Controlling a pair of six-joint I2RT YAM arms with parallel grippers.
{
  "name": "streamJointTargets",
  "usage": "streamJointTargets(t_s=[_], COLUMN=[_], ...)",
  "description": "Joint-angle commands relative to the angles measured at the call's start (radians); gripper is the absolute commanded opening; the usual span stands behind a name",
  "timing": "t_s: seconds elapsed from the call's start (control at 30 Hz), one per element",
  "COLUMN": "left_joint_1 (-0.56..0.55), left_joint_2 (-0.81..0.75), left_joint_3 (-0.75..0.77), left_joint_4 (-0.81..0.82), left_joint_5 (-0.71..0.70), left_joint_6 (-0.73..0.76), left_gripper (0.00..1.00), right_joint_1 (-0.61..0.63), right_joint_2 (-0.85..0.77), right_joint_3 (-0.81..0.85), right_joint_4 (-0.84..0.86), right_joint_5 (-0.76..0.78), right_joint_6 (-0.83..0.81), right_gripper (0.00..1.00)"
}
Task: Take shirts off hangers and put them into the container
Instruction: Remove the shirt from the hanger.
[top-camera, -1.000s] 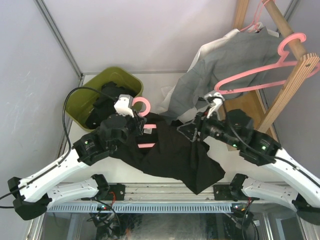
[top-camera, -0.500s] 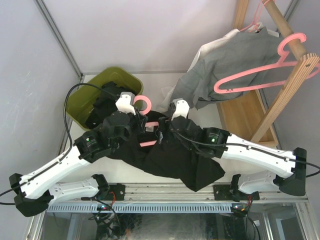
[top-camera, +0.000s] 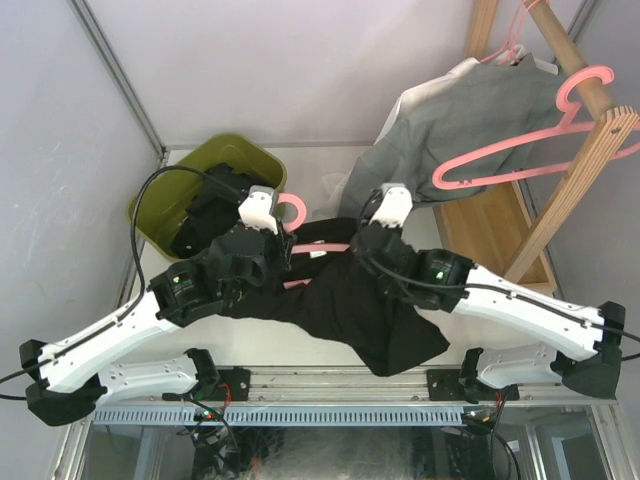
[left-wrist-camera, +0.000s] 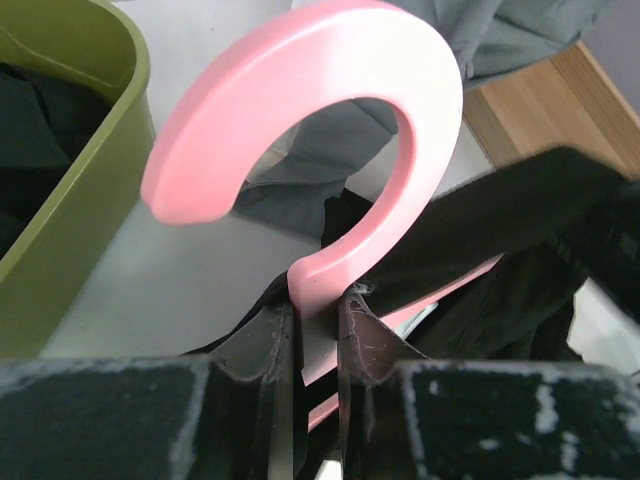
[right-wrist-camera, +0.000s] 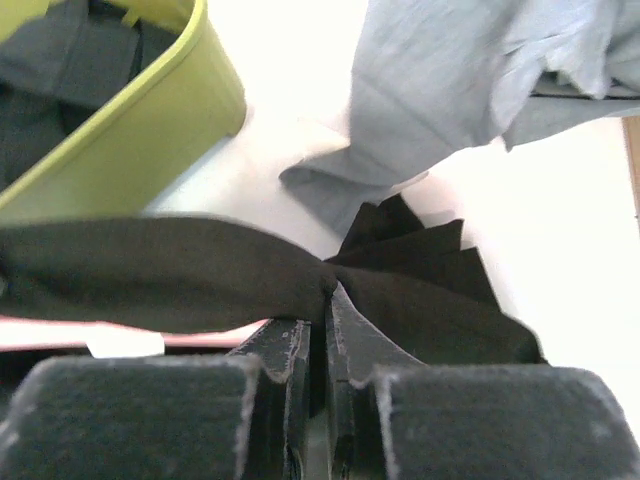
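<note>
To my left sits the olive-green rectangular plastic tub (top-camera: 218, 150), with a black garment (top-camera: 205, 218) lying inside. My left gripper (left-wrist-camera: 318, 325) is clenched on the stem of the thin pink plastic hanger (left-wrist-camera: 400, 130). The limp black fabric shirt (top-camera: 350, 300) drapes across the table between the arms. My right gripper (right-wrist-camera: 322, 300) is pinched tight on a fold of it. At far right, a grey shirt (top-camera: 470, 110) hangs at the light wooden rack (top-camera: 590, 170).

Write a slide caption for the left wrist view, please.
Left hand shut on the pink hanger below its hook, black shirt draped on it, green tub at left.
</note>
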Motion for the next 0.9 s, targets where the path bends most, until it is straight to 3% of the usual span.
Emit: streamJointTargets(t_s=[0.0, 0.23, 0.5, 0.73, 0.87], left_joint_1=[-0.007, -0.007, -0.007, -0.015, -0.025], left_joint_2=[-0.051, -0.129, -0.155, -0.111, -0.102], left_joint_3=[0.007, -0.045, -0.054, -0.049, -0.036], left_joint_4=[-0.035, 0.003, -0.036, -0.016, -0.025], left_joint_5=[-0.002, -0.041, -0.210, -0.142, -0.211], left_joint_6=[0.143, 0.192, 0.045, 0.154, 0.149], left_gripper=[0.00, 0.00, 0.00, 0.00, 0.00], right_joint_1=[-0.157, -0.288, -0.297, -0.316, -0.340], right_joint_2=[-0.074, -0.105, -0.156, -0.286, -0.315], right_joint_3=[0.008, -0.068, -0.118, -0.131, -0.131], right_joint_4=[-0.054, -0.075, -0.073, 0.075, 0.079], right_joint_5=[-0.054, -0.313, -0.531, -0.772, -0.846], right_joint_6=[-0.009, -0.057, -0.092, -0.057, -0.038], right_gripper=[0.00, 0.03, 0.03, 0.00, 0.00])
